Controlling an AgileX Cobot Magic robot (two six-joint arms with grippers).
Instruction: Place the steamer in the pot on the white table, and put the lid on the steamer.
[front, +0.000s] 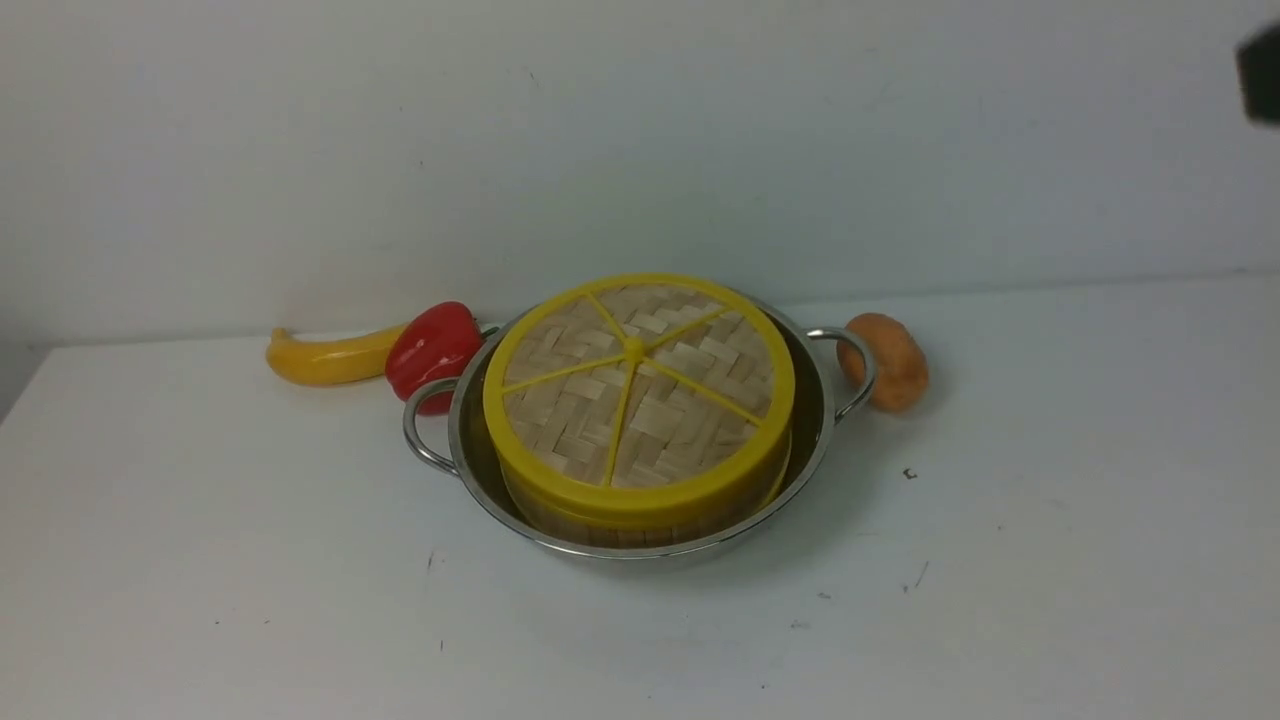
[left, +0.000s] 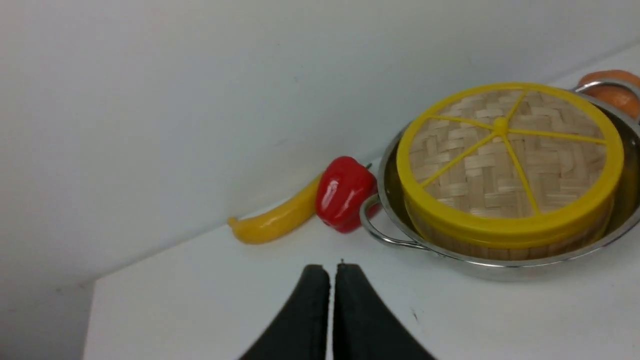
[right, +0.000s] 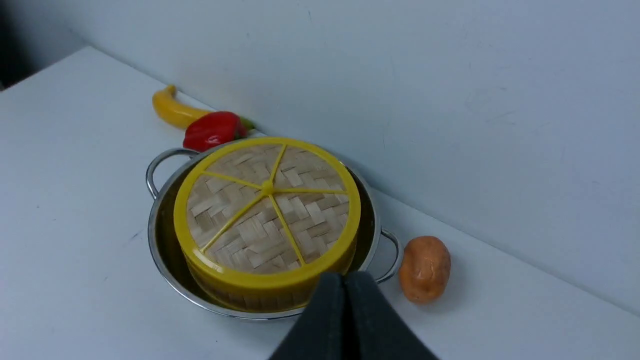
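Note:
The shiny steel pot (front: 815, 440) stands mid-table on the white table (front: 1050, 560), with the bamboo steamer (front: 640, 525) sitting inside it. The woven lid (front: 640, 385) with yellow rim and spokes rests flat on the steamer and hides its contents. Pot (left: 500, 267), steamer (left: 500, 247) and lid (left: 510, 160) also show in the left wrist view, and pot (right: 165, 250), steamer (right: 260, 297) and lid (right: 267, 212) in the right wrist view. My left gripper (left: 332, 272) is shut and empty, short of the pot's handle. My right gripper (right: 344, 280) is shut and empty, raised above the pot's rim.
A yellow banana (front: 325, 358) and a red pepper (front: 432, 348) lie behind the pot's left handle by the wall. A brown potato (front: 888, 360) lies beside the right handle. A dark bit of the right arm (front: 1260, 75) shows at the top right edge.

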